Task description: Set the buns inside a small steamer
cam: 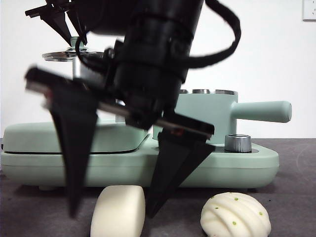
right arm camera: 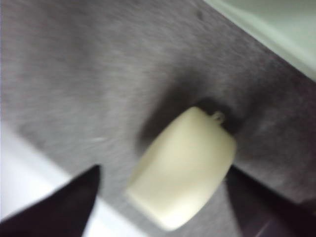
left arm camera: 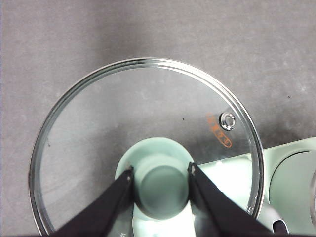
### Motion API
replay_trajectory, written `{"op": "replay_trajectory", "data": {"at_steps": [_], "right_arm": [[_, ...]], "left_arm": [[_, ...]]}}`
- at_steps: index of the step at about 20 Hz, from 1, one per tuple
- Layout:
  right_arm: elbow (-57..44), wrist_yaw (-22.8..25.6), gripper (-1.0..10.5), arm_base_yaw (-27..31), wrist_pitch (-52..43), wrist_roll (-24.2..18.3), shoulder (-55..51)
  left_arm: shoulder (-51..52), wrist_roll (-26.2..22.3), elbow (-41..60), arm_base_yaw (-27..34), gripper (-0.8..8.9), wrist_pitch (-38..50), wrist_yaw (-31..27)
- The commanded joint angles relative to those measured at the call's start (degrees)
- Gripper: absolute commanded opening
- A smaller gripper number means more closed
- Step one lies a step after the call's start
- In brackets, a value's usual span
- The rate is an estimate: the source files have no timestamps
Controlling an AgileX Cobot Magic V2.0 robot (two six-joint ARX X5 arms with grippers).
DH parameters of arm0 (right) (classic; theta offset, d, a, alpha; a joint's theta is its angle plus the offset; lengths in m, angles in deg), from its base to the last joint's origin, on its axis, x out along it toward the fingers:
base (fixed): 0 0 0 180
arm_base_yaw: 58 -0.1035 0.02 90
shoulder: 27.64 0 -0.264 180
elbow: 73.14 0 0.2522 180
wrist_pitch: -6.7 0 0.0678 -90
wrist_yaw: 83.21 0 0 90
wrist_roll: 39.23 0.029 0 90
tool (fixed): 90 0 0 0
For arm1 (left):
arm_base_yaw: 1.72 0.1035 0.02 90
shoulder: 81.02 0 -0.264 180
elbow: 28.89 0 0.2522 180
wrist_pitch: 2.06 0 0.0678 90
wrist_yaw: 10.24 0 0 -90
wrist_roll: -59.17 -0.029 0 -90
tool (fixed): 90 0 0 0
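The smooth cream-white bun [cam: 118, 212] lies on the grey desk [cam: 296, 207] at its front edge, between the spread tips of the right hand [cam: 112, 210], which is open around it without touching. Up at the back left, the left hand [left arm camera: 161, 173] is clamped on the green knob [left arm camera: 160, 190] of the glass lid [left arm camera: 148, 98]. The ridged bun [cam: 236, 216] lies further right at the front edge. Behind it the small steamer [cam: 212, 116] sits on its mint-green base [cam: 207, 168].
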State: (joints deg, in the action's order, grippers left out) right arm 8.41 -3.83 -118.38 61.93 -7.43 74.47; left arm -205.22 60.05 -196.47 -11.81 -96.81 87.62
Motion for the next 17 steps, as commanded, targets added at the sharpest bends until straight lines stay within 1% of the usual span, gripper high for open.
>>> {"op": "replay_trajectory", "data": {"at_steps": [1, 3, 4, 7, 9, 12, 15, 17], "right_arm": [[0.92, 0.83, 1.8, -0.76, -0.52, -1.14, 1.14], [1.88, -0.20, 1.6, -0.61, 0.76, -1.14, 1.09], [3.41, -0.35, 1.6, -0.33, 2.93, -1.49, 1.07], [12.44, -0.37, 1.6, 1.18, 12.96, -5.33, 1.07], [20.81, -0.22, 1.6, 3.48, 21.05, -8.98, 1.09], [33.57, 1.29, 1.6, 9.55, 30.03, -15.17, 2.05], [45.03, 2.86, 1.6, 17.73, 36.09, -18.49, 5.92], [50.90, 2.78, 1.6, 22.58, 37.11, -19.63, 9.60]], "left_arm": [[0.20, 0.26, -2.51, 0.00, 0.15, 0.02, 0.52], [0.20, 0.26, -2.51, 0.00, 0.15, 0.02, 0.55], [0.20, 0.26, -2.51, 0.00, 0.15, 0.02, 0.57], [0.20, 0.26, -2.51, 0.00, 0.15, 0.04, 0.57], [0.20, 0.24, -2.51, 0.00, 0.15, 0.07, 0.57], [0.20, 0.24, -2.51, 0.00, 0.15, 0.09, 0.57], [0.20, 0.24, -2.51, 0.00, 0.15, 0.11, 0.57], [0.20, 0.24, -2.51, 0.00, 0.15, 0.15, 0.57]]}}
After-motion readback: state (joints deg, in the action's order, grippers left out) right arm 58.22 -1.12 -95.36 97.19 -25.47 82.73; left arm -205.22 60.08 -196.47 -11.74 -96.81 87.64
